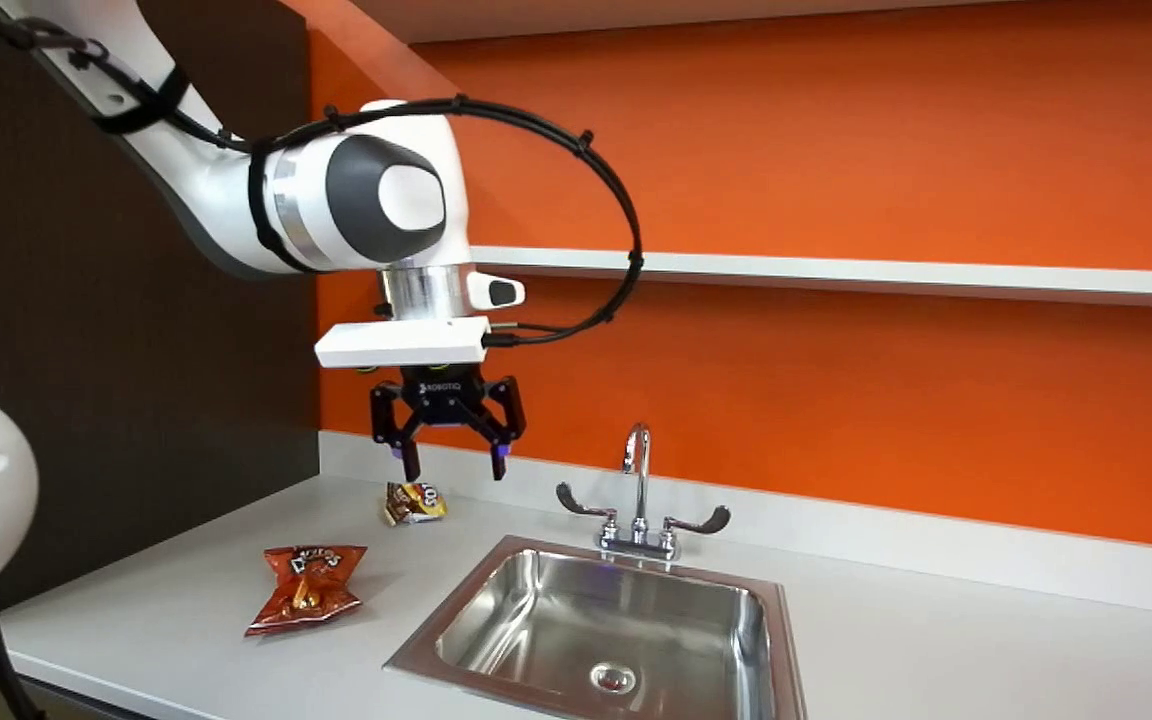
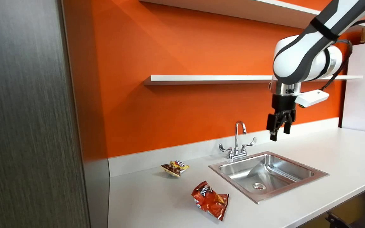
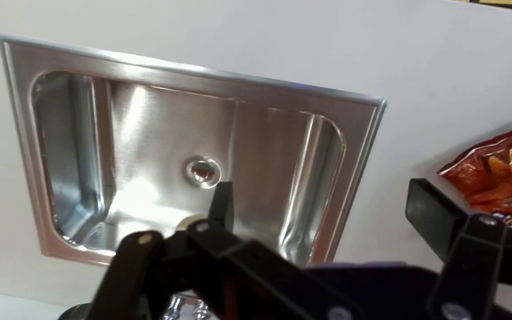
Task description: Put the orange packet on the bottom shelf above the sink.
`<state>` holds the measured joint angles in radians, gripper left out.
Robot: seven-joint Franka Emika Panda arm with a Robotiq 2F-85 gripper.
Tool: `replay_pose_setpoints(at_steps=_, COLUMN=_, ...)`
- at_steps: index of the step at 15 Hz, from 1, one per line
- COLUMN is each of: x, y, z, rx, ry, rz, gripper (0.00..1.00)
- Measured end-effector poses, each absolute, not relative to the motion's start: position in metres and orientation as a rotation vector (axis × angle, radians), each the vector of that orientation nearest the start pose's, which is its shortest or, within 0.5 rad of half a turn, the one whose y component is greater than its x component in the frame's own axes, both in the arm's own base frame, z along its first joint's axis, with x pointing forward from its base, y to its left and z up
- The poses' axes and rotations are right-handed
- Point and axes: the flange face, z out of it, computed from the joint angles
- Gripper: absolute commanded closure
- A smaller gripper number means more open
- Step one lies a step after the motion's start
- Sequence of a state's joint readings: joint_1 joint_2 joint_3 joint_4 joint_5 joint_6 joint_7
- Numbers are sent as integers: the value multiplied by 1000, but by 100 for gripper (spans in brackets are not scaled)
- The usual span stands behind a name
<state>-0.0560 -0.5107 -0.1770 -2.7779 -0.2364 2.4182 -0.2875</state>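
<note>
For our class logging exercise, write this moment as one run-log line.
tool: open, empty, raised | orange packet: on counter, beside sink | bottom shelf: placement pending

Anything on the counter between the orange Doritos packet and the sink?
Only bare countertop lies between the Doritos packet and the sink; both exterior views show this. In the wrist view, the tool partly hides that stretch.
</note>
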Motion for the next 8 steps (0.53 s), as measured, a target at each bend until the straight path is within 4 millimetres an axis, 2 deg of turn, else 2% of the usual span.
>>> replay_pose_setpoints(at_steps=8, x=376, y=4, z=331, rx=-3102, ry=-572, rz=-148, gripper=0)
